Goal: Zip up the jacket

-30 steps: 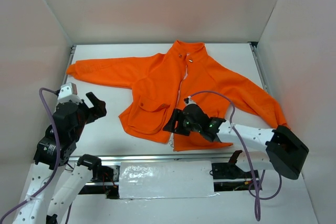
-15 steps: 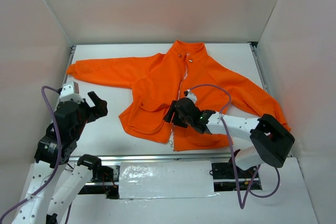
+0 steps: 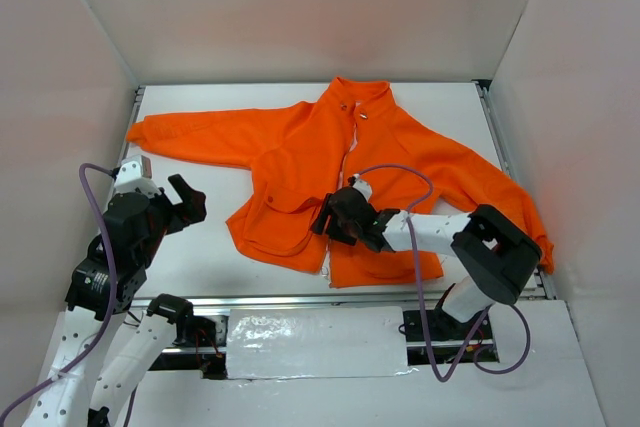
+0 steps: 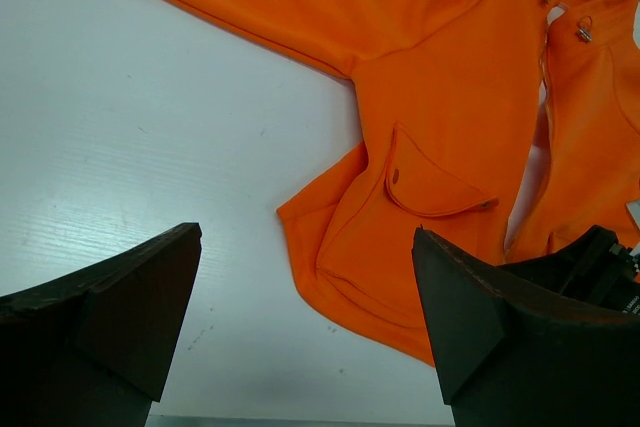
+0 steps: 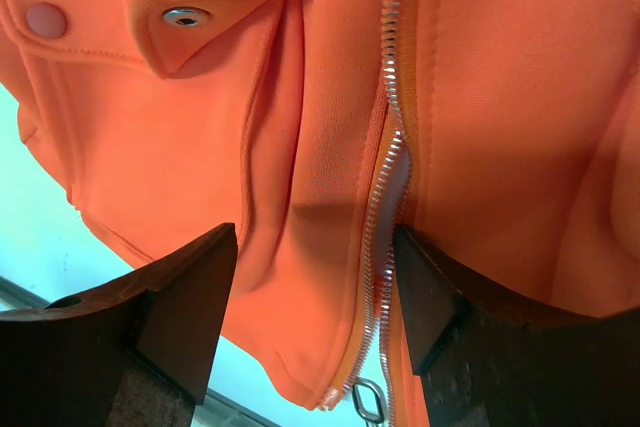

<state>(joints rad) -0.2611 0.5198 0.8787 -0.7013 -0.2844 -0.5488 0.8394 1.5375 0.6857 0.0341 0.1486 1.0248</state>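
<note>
Bright orange fleece jacket [image 3: 300,162] lies spread on the surface [image 3: 205,247], unzipped. Right gripper [image 5: 310,317], jaws parted and empty, straddles the pale zipper [image 5: 385,177] at the near hem; left gripper [image 4: 305,327] gapes wide, idle. Next, I judge: pinch the metal pull ring [image 5: 368,402].

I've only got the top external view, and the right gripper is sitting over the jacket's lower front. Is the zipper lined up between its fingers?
Observer: Yes. On the right wrist view the zipper runs down between the right gripper's fingers, close to the one on that view's right side.
Operator: Are they pinching anything?
Observer: No. They stand apart over the jacket, with nothing clamped.
Operator: Where's the pull?
Observer: A small metal ring, likely the pull, hangs at the hem, at the zipper's bottom end, low in that view between the fingers.
</note>
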